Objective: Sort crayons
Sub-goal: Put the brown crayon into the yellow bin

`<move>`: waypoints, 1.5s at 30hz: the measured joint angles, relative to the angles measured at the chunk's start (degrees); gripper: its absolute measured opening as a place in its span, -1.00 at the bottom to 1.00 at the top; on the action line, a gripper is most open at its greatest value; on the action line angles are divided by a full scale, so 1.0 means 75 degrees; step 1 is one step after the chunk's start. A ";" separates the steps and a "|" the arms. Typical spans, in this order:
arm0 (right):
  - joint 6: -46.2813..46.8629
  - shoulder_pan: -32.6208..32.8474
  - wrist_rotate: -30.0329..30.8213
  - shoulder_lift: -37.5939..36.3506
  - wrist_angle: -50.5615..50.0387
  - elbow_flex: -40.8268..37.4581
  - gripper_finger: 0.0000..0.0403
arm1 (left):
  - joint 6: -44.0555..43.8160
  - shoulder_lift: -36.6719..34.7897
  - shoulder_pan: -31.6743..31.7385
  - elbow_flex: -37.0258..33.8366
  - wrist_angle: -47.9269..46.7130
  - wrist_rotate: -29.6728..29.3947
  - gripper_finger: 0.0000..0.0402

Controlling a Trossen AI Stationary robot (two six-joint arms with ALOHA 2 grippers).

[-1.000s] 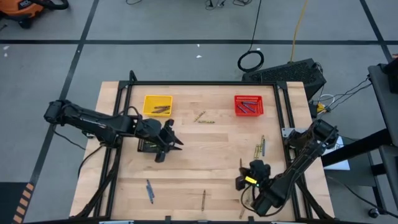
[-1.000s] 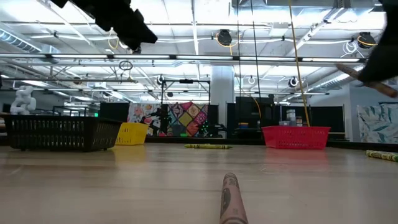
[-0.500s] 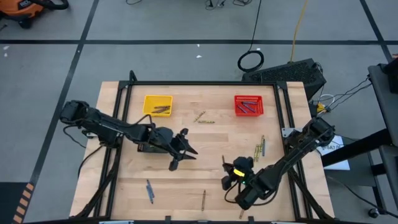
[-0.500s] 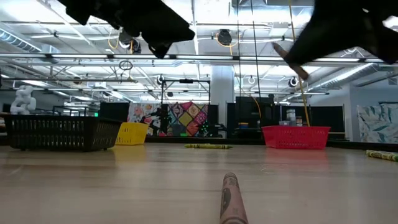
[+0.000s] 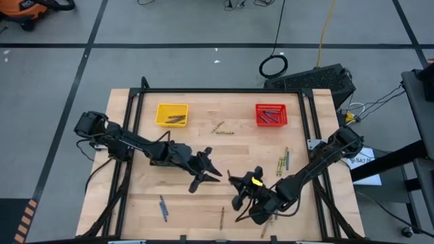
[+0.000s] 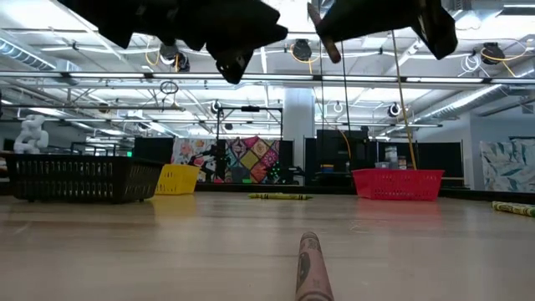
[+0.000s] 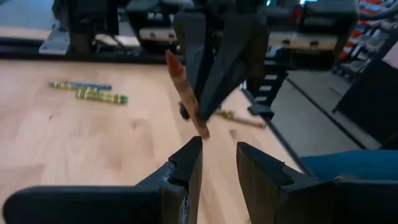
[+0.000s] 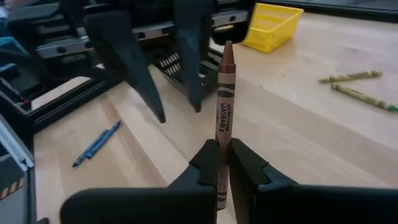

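My right gripper (image 5: 237,191) is over the table's near middle, shut on a brown crayon (image 8: 224,93) that points roughly upward. My left gripper (image 7: 217,163) is open and empty, close in front of the crayon (image 7: 185,93), its fingers apart from it. Both grippers hang high above the table in the low view. Loose crayons lie flat on the table: a blue one (image 5: 163,208), a brown one (image 5: 222,217), yellow-green ones (image 5: 220,129) and a small group (image 5: 283,161). A yellow basket (image 5: 171,114) and a red basket (image 5: 271,114) at the far side hold crayons. My right gripper pinches the brown crayon near its flat end (image 8: 222,144) between its two fingers. The crayon stands crosswise to the fingers at their tips, pointed tip (image 8: 227,46) up. It is lifted clear of the table.
A black mesh basket (image 6: 79,178) stands at the table's left, partly under my left arm in the high view. Another crayon (image 5: 266,228) lies at the near edge under my right arm. A brown crayon (image 6: 309,266) lies close to the low camera.
My right gripper has carried the brown crayon, clear of the table, toward the table's left. My left gripper has moved toward the table's right and near edge. The two grippers now face each other close together.
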 joint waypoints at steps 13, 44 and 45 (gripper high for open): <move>-0.1056 -0.0106 -0.0038 0.0000 0.0824 0.0000 -1.00 | -0.0204 0.0002 0.0120 0.0000 0.0443 -0.0025 -0.49; -0.1702 -0.0800 -0.0844 -0.0007 0.1055 0.0003 -1.00 | 0.0070 0.0002 0.0318 0.0000 0.0557 0.0000 -0.54; -0.1726 -0.0800 -0.0845 -0.0007 0.1058 0.0003 -1.00 | 0.0070 0.0002 0.0321 0.0000 0.0552 -0.0003 -0.58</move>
